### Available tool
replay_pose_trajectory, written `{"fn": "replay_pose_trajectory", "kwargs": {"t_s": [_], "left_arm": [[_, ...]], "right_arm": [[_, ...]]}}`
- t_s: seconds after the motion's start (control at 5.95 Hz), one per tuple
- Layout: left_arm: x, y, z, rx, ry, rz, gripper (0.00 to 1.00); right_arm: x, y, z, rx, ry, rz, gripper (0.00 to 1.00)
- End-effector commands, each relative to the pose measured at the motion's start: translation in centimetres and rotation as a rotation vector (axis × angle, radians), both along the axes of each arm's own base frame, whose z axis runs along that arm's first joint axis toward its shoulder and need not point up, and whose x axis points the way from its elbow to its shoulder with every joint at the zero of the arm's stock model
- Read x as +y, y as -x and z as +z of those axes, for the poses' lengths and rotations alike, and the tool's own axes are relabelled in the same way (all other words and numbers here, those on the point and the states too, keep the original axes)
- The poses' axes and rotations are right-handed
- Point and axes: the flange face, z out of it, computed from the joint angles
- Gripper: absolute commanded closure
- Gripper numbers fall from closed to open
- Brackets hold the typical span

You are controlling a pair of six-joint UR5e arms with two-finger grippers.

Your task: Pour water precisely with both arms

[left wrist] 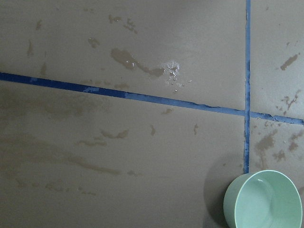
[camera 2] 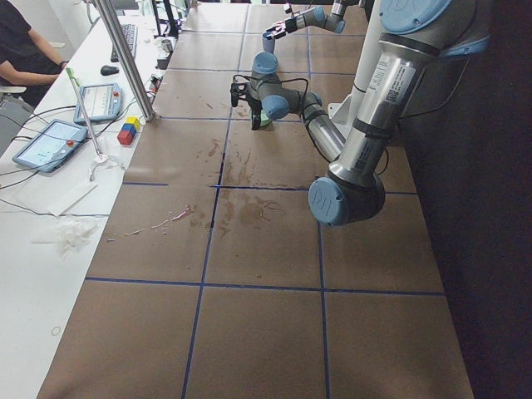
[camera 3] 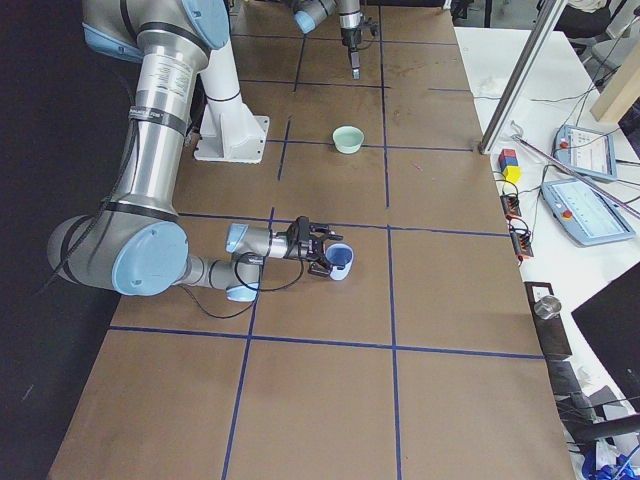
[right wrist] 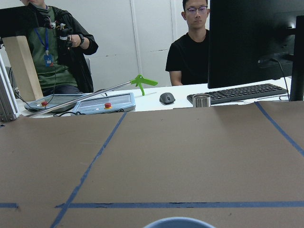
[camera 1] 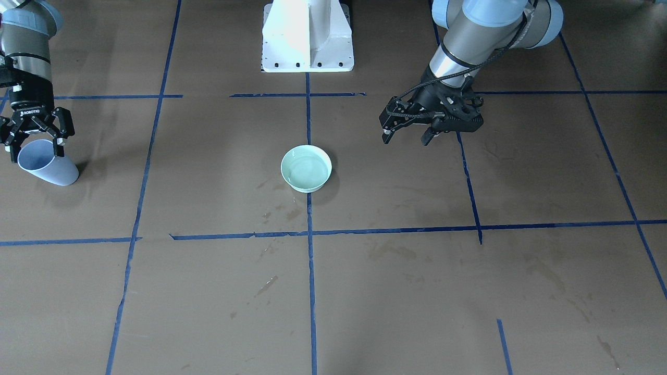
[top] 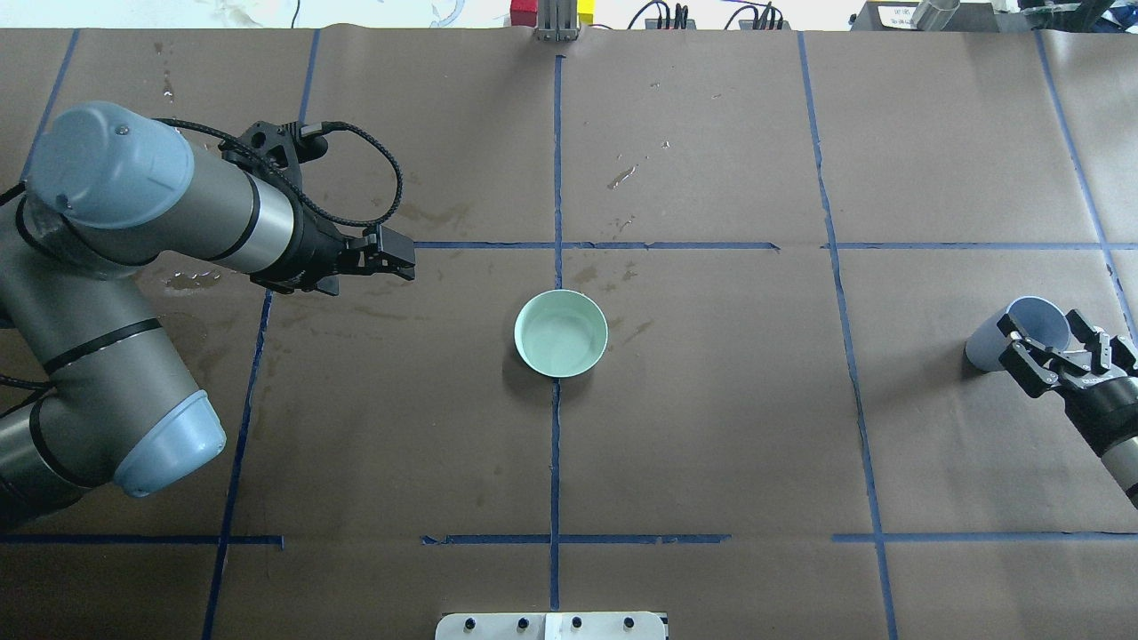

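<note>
My right hand (camera 1: 35,150) is open around the upright blue cup (camera 1: 52,169) at the counter's (camera 1: 417,291) right end, well apart from the green bowl (camera 1: 306,168) at centre; my left hand (camera 1: 406,138), spread and empty, hovers nearer it.

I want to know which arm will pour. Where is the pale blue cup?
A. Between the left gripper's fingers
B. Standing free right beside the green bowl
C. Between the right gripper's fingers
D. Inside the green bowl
C: the pale blue cup sits between the fingers of the right gripper, well apart from the green bowl, while the left gripper is open and empty.
</note>
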Motion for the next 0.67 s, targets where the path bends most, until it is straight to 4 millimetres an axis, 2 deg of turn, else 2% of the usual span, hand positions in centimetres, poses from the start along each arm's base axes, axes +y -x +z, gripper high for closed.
{"fn": "replay_pose_trajectory", "kwargs": {"t_s": [0.0,0.17,0.5], "left_arm": [[0.0,0.1,-0.1,0.002,-0.001,0.000,0.02],[0.1,0.1,0.5,-0.006,0.006,0.001,0.02],[0.7,2.5,2.8,-0.029,0.017,-0.011,0.01]], "right_arm": [[0.2,-0.9,-1.3,-0.003,-0.009,-0.006,0.00],[0.1,-1.1,-1.4,-0.004,-0.005,-0.013,0.00],[-2.7,-3.2,-2.7,0.009,0.053,-0.088,0.00]]}}
